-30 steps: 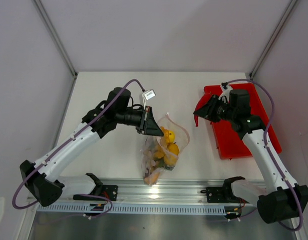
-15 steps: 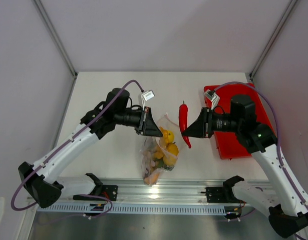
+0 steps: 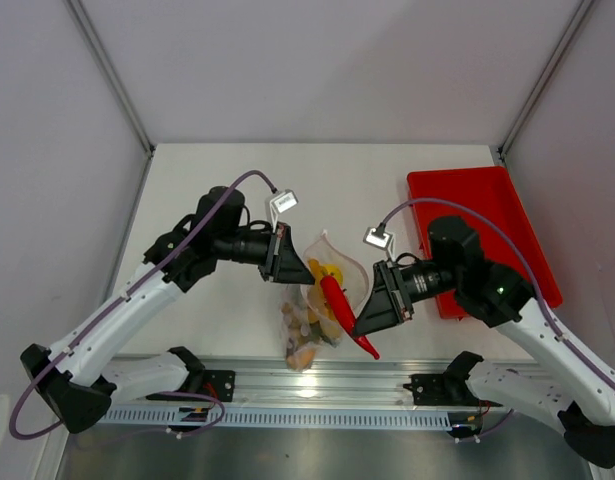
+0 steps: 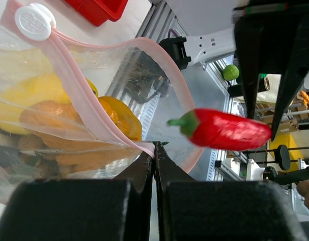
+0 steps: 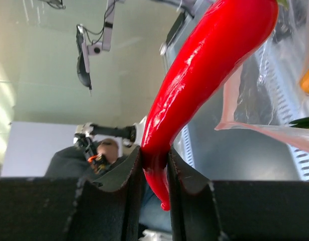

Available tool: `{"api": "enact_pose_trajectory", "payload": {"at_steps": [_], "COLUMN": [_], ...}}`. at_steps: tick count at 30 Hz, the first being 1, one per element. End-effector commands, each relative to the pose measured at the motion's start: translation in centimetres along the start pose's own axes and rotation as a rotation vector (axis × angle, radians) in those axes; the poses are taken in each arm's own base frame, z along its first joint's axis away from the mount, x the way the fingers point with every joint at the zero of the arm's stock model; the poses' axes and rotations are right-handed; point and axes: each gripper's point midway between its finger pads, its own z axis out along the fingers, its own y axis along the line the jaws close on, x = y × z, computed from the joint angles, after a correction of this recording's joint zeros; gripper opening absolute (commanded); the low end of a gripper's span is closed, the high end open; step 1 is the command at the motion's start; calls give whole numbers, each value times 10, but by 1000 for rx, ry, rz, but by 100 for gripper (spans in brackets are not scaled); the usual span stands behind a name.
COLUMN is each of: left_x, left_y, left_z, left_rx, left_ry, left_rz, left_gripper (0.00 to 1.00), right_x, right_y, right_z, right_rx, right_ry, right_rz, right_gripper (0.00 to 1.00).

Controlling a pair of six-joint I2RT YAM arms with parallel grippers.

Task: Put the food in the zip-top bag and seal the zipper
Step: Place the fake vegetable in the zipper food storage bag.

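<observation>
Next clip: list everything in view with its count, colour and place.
chili: one, red with a green stem, at the bag mouth
bag: one, clear, near middle of the table, mouth open
zipper: one, pink, along the bag mouth
slider: one, white, on the zipper
other food: several, yellow and orange, inside the bag, exact count unclear
tray: one, red, far right of the table
table: one, white
left pincer: one, black, shut on the bag rim
right pincer: one, black, shut on the chili's pointed end
</observation>
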Motion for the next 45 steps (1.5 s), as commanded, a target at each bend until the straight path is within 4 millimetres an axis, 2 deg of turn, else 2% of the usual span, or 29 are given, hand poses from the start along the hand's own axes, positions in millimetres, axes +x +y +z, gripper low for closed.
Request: {"api": "enact_pose_trajectory", "payload": {"at_steps": [1,4,7,11,14,21,23,29,30,31,33,37,43,45], "left_x": [4,7,10,15,17,20,20,18,18,18,18,17,14,11], "left_y": [-18,-22,-28,-31,-32,-30,-33,-39,-40,-42,-44,-49,-55,-54], "left_z": [-11,-15,-20,-26,-27,-24,-23,-22,-22,-21,-20,-21,-26,-27], "left_rx": [62,72,85,86,85,76,83,94,97,102,107,119,114,96], "left_ry": [-14,-17,-20,-23,-18,-9,-9,-4,-3,-2,-2,-7,-19,-34], "left_rz": [93,139,176,207,213,209,216,224,224,227,228,230,243,241], "left_gripper": [0,1,1,1,1,1,1,1,0,1,1,1,1,1], "right_x": [6,10,4,-10,-23,-60,-68,-85,-88,-89,-96,-106,-104,-95], "right_y": [1,-7,-18,-18,-10,-11,-14,-33,-35,-47,-52,-80,-118,-118], "right_z": [14,23,32,38,37,37,37,46,47,49,49,51,49,53], "right_rx": [-30,-47,-30,-24,-53,-62,-56,-13,-6,36,83,213,400,437], "right_ry": [80,137,165,177,167,103,83,41,30,10,-15,-70,-94,-58], "right_rz": [81,134,211,249,270,433,453,490,484,470,428,381,299,250], "right_gripper": [0,0,0,0,0,0,3,15,16,16,17,18,18,21]}}
